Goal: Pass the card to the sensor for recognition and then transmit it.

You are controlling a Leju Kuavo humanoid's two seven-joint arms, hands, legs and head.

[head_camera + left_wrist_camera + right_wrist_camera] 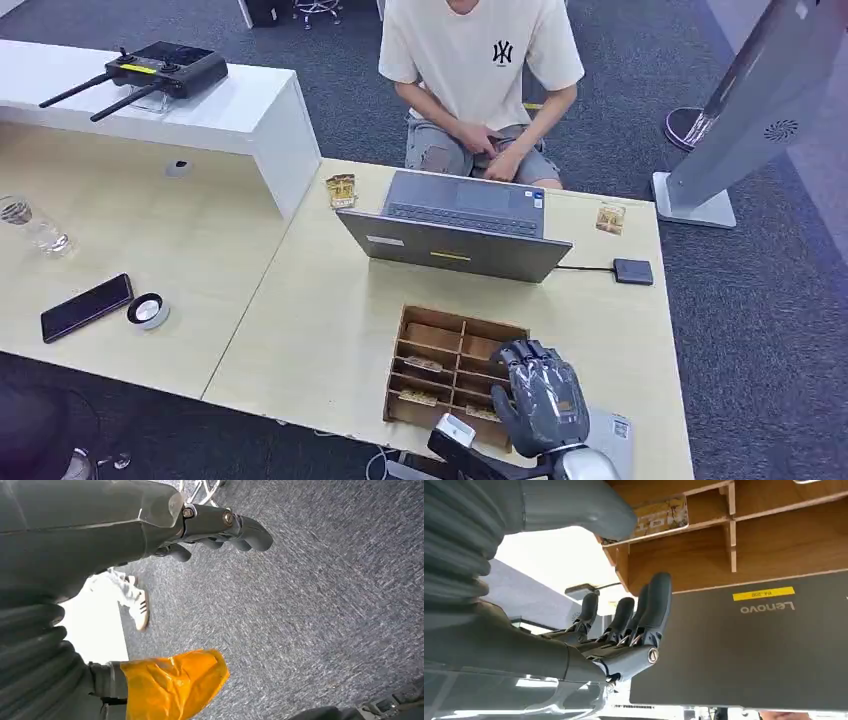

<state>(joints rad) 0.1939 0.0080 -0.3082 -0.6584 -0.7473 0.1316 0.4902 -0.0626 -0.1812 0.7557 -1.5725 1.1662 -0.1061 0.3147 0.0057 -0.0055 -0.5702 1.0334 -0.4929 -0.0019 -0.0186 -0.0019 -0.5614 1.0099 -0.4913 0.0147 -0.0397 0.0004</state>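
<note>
A wooden compartment box (403, 338) sits at the table's near edge, in front of the laptop. Small cards (422, 364) lie in several of its slots. My right hand (540, 395) hovers over the box's right side with fingers spread and nothing in it. In the right wrist view the right hand's fingers (639, 612) stretch out beside the box (730, 535), where one card (661, 516) lies in a slot below the thumb. The dark square sensor (632, 271) lies on the table to the right of the laptop, on a cable. My left hand (220, 527) hangs over the carpet, holding nothing.
An open grey laptop (460, 225) stands behind the box, its lid (749, 645) close to my fingers. A person (480, 60) sits across the table. Two loose cards (341, 190) (610, 218) lie near the far edge. A phone (85, 306) and a round puck (148, 310) lie at the left.
</note>
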